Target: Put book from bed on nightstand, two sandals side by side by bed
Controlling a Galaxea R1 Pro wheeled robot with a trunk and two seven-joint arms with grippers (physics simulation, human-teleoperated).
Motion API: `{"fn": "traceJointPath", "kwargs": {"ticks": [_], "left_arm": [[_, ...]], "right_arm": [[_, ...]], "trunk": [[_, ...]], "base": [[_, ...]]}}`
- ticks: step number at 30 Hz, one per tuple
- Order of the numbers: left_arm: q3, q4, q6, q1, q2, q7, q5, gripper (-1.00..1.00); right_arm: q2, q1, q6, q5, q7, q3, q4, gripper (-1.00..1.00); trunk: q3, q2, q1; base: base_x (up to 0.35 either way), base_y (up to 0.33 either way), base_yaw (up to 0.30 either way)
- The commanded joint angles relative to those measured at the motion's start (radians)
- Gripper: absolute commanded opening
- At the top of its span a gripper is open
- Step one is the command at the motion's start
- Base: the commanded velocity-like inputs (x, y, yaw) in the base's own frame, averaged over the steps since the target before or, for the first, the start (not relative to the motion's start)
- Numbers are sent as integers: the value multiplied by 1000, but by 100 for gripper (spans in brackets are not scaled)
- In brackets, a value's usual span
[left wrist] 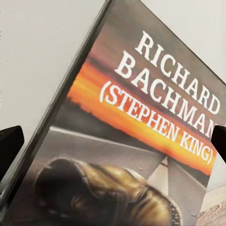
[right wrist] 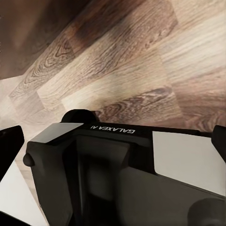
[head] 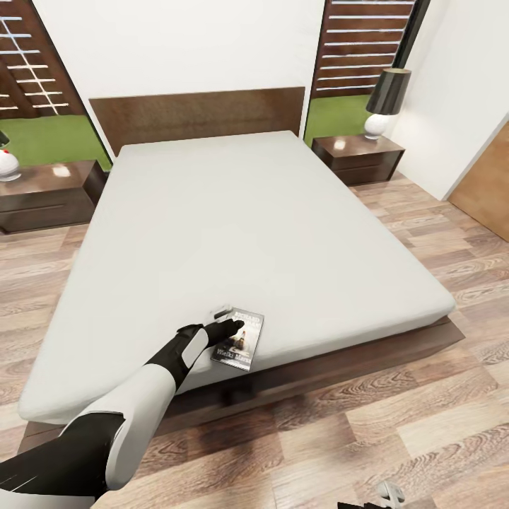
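Observation:
The book (head: 241, 340) lies flat on the bed (head: 247, 226), close to the mattress's front edge. Its dark cover with white "RICHARD BACHMAN" lettering and an orange strip shows large in the left wrist view (left wrist: 141, 122). My left gripper (head: 227, 322) hovers open right at the book's far-left corner, one dark fingertip (left wrist: 10, 147) showing on each side of the cover. My right gripper (right wrist: 113, 141) is open, low by my base, over wood floor. One nightstand (head: 46, 192) stands left of the headboard, the other (head: 358, 157) right of it. The two sandals are out of view.
A black-shaded lamp (head: 385, 102) with a white base sits on the right nightstand, and a white lamp base (head: 7, 164) on the left one. Wood-plank floor (head: 396, 417) runs along the bed's front and both sides. A brown door (head: 491, 187) stands at far right.

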Motion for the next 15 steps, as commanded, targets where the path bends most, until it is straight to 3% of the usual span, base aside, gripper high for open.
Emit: {"fn": "traceJointPath", "kwargs": {"ticks": [1, 15], "left_arm": [[2, -1, 5, 0, 0, -1, 4, 100], [2, -3, 5, 0, 0, -1, 3, 100]], "right_arm": [[0, -1, 5, -11, 5, 7, 3, 100], [-1, -1, 5, -12, 5, 6, 3, 100]], "trunk": [[-1, 0, 0], [37, 84, -46]], "base": [[0, 0, 0], [0, 0, 0]]}}
